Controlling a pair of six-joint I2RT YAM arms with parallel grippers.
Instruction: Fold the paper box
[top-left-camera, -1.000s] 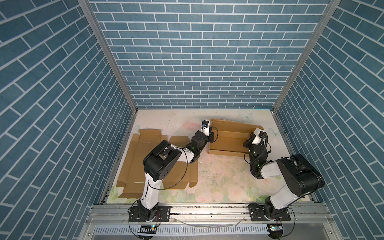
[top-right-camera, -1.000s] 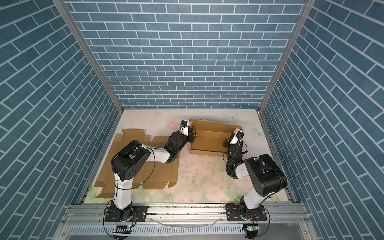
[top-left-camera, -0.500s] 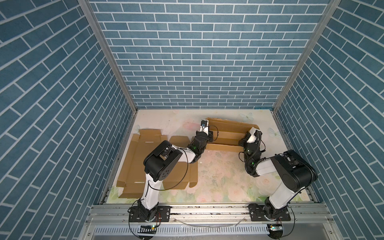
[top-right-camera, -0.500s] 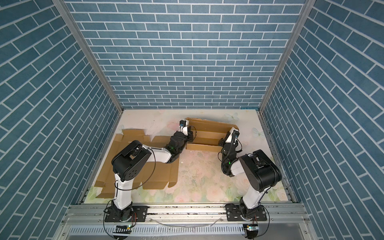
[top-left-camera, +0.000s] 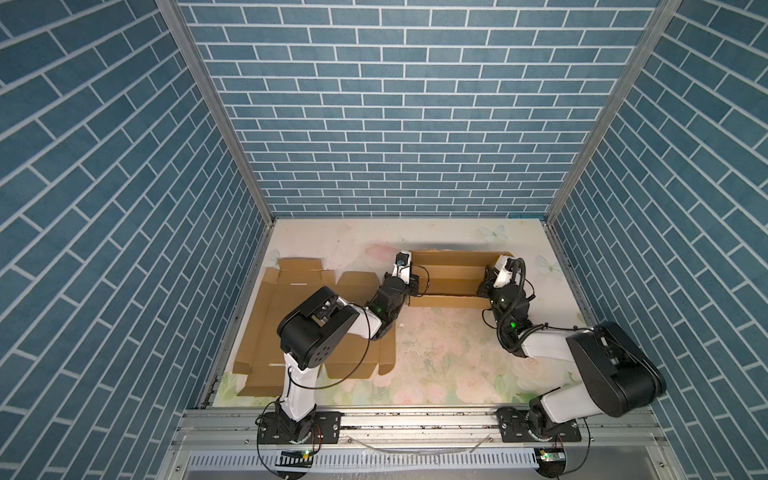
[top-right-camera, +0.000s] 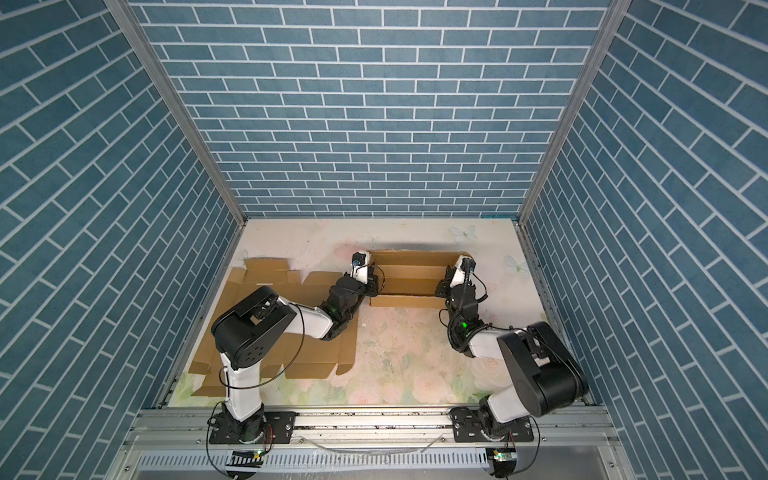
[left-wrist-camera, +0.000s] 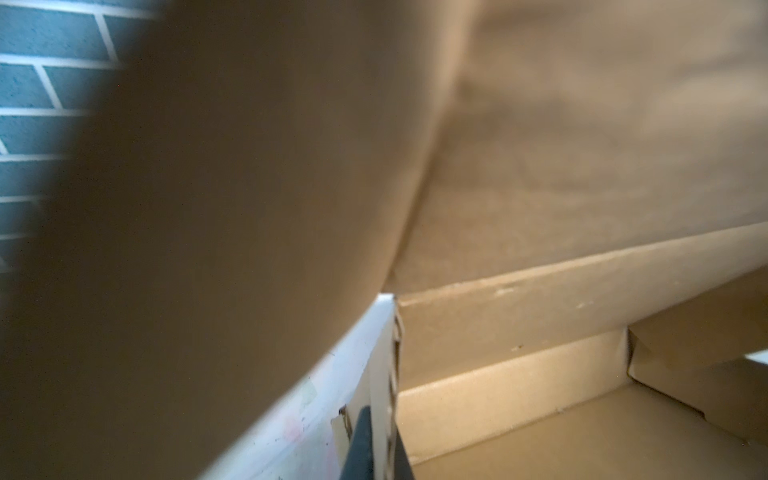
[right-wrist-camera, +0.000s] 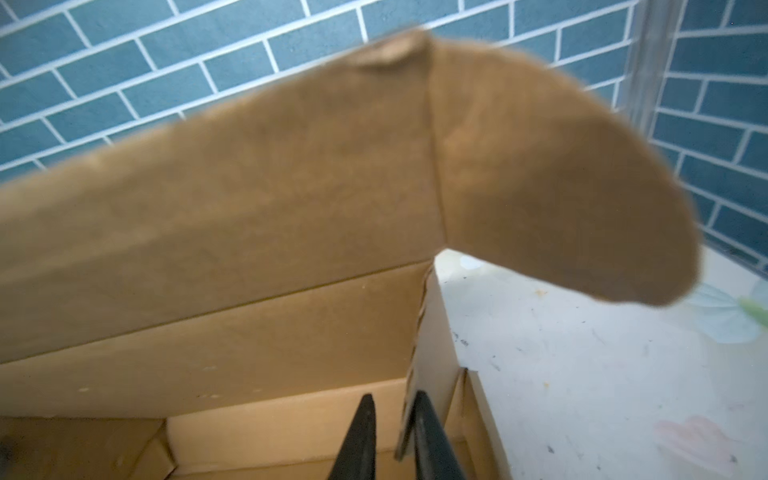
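Box is noted at 12 o'clock on the table. Walls are raised and the lid stands open; closing is judged still to be done. The left pincer is clamped on the box's 9 o'clock end wall. The right pincer is narrowly parted astride the 3 o'clock wall. Flat cardboard is seen at 9 o'clock. No writing is found.
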